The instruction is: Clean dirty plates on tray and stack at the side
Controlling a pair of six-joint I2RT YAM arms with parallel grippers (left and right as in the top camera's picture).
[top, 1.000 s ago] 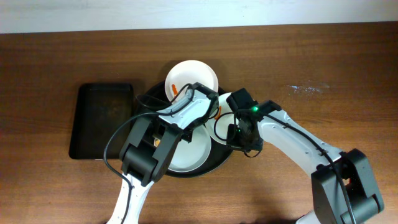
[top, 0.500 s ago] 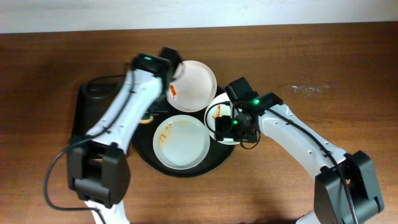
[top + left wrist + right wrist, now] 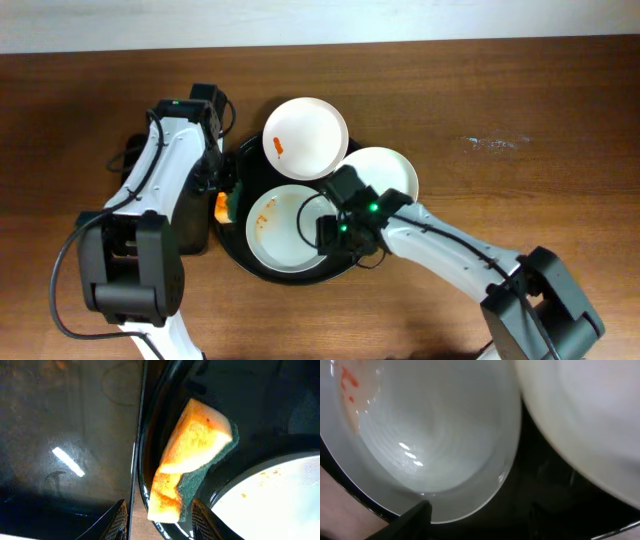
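Judging from the layout, I am barely started: all three plates sit on the round tray (image 3: 243,160) at mid-frame, none stacked aside, and the upper plate (image 3: 310,135) and lower plate (image 3: 285,235) show red smears, and the right plate (image 3: 390,170) has one too. My left claw (image 3: 161,521) hangs open and empty just above the sponge (image 3: 192,460) lying on the tray's left rim. My right claw (image 3: 477,516) is spread, unclamped, over the lower plate's right edge.
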